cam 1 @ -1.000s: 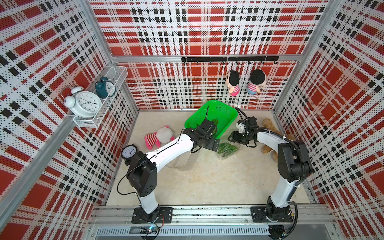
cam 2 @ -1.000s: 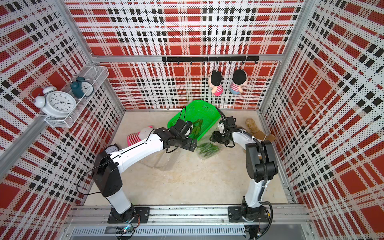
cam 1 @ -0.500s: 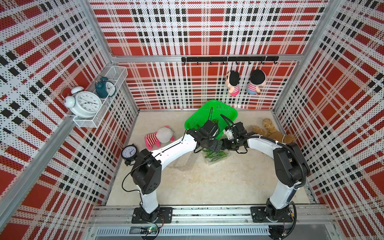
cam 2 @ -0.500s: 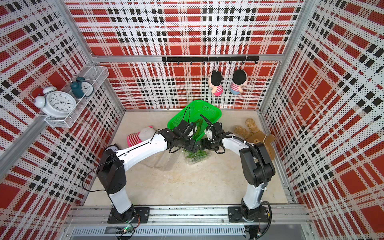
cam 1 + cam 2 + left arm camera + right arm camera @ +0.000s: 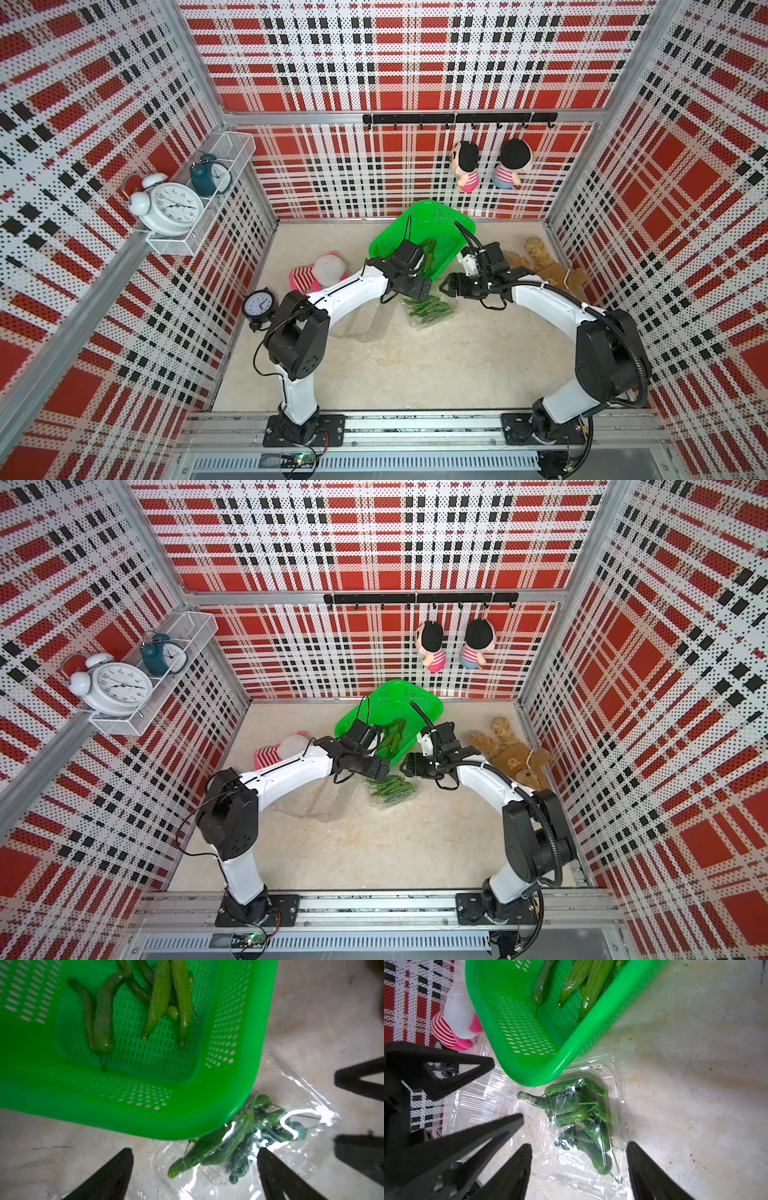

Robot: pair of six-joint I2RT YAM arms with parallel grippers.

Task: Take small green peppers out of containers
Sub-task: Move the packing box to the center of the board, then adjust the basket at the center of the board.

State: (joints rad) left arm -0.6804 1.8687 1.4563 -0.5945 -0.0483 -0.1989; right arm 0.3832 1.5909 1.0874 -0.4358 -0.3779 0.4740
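The small green peppers (image 5: 428, 309) lie in a heap inside a clear container (image 5: 623, 1093) near the middle of the counter (image 5: 436, 374). Shiny plastic glints over them, and I cannot tell if the lid is open. The green basket (image 5: 440, 216) sits right behind the container. In the wrist views its round corner reaches over the container's back edge, so there is no free room on that side. A few light green peppers (image 5: 160, 997) lie in the basket. The left gripper (image 5: 195, 1149) hangs over the container from the left. It is spread wide apart and holds nothing. The right gripper (image 5: 578, 1144) hangs over the container from the right, also spread apart and holding nothing. The two grippers are close to each other above the container, so the room between them is tight. A second container (image 5: 322, 800), clear and looking empty, lies just beside the first one, partly under the left arm (image 5: 349, 291). On the near side of both containers the counter is wide and bare, all the way to its front edge. On the right there is bare counter too, up to the brown teddy (image 5: 544, 266) by the right wall (image 5: 665, 249). A striped toy (image 5: 320, 274) and a little clock (image 5: 258, 303) sit near the left wall (image 5: 124, 291), well apart from the peppers.
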